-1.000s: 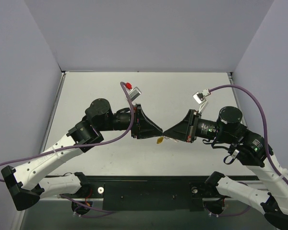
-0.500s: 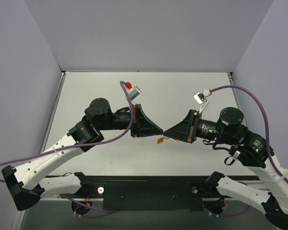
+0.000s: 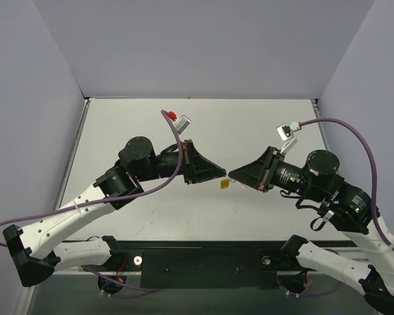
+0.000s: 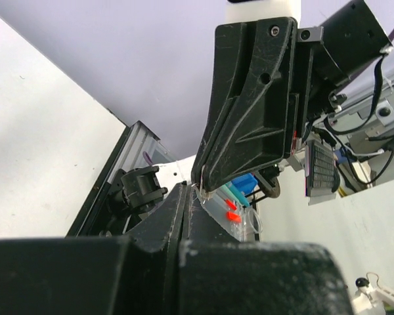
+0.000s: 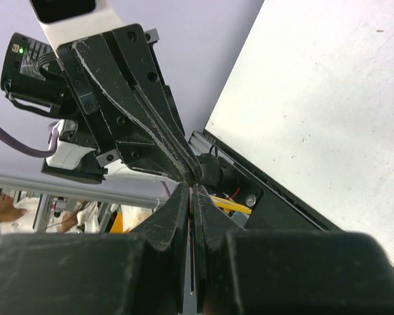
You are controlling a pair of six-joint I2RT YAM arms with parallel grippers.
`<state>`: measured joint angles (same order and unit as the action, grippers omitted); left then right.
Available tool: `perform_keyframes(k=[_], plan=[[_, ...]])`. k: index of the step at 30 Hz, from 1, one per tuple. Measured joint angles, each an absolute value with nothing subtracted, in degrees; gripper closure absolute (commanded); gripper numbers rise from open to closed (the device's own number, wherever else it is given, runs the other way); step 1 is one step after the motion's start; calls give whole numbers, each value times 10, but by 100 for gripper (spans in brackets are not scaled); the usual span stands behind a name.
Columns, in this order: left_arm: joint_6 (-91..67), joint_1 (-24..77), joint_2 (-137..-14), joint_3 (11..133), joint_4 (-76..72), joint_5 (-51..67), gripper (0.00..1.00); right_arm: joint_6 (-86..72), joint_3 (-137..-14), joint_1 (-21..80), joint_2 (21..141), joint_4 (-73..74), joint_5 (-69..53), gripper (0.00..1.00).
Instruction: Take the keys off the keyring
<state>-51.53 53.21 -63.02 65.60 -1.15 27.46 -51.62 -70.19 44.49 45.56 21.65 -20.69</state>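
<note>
Looks unfinished. Seen from above: left gripper [image 3: 222, 175] and right gripper [image 3: 232, 174] both clenched, tip to tip, raised over the desk [image 3: 151, 125]. Same narrow closed fingers in both wrist views. Hanging just under the meeting tips, off the desk: the yellow-orange keyring [image 3: 224, 184]. Too small to tell which gripper pinches it, or to make out the silver key clearly; likely the thin piece just under the right gripper's tip. Left to do, probably: pulling key and keyring apart. No containers on the desk.

From above, the key is too small to make out clearly beside the keyring [image 3: 224, 184]. In both wrist views, pressed-together fingers [image 4: 167, 220] hide both.
</note>
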Motion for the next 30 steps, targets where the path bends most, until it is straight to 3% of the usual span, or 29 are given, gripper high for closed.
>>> perform_keyframes(k=[13, 14, 15, 16, 17, 19, 22, 30], plan=[[-558, 566, -628, 646, -33, 145, 100, -529, -695, 479, 458, 203, -111, 100], [-559, 566, -628, 646, -33, 142, 95, -529, -695, 482, 459, 203, -108, 100], [-559, 566, -628, 646, -33, 139, 82, -529, -695, 485, 460, 204, -107, 100], [-558, 566, -627, 646, -31, 137, 76, -529, -695, 487, 460, 204, -106, 100], [-554, 565, -626, 646, -29, 136, 60, -529, -695, 489, 460, 204, -105, 100], [-545, 562, -620, 646, -19, 135, 45, -529, -695, 489, 460, 205, -104, 100], [-534, 552, -607, 646, -5, 136, 39, -528, -695, 489, 460, 205, -106, 100], [-518, 515, -580, 646, 1, 194, 40, -525, -695, 489, 462, 204, -140, 100]])
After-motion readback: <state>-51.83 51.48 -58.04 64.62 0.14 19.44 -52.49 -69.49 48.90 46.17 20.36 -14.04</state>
